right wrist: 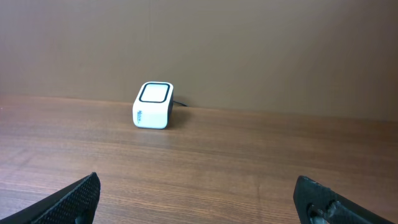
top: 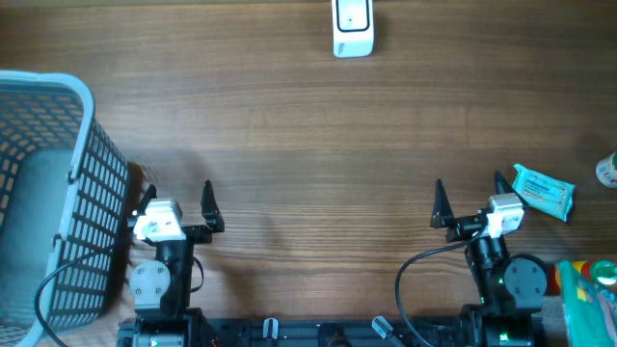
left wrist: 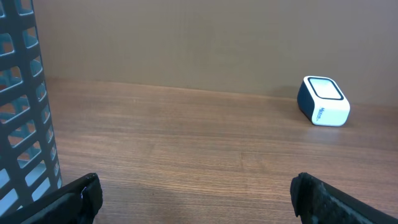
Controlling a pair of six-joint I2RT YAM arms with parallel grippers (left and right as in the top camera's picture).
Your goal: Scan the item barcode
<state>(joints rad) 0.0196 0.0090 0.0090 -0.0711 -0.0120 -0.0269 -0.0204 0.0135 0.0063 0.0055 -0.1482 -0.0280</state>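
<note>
The white barcode scanner point(top: 353, 27) stands at the far middle edge of the table, its dark-rimmed window facing up; it also shows in the left wrist view point(left wrist: 323, 101) and the right wrist view point(right wrist: 153, 105). A teal packet point(top: 543, 191) lies flat just right of my right gripper point(top: 469, 188). That gripper point(right wrist: 197, 185) is open and empty, above bare wood. My left gripper point(top: 178, 198) is open too point(left wrist: 196, 190), with nothing between its fingers, next to the basket.
A grey mesh basket point(top: 58, 193) fills the left side, its wall point(left wrist: 22, 106) close to my left gripper. At the right edge are a small round container point(top: 607, 171) and colourful packs point(top: 585, 289). Cables loop at the arm bases.
</note>
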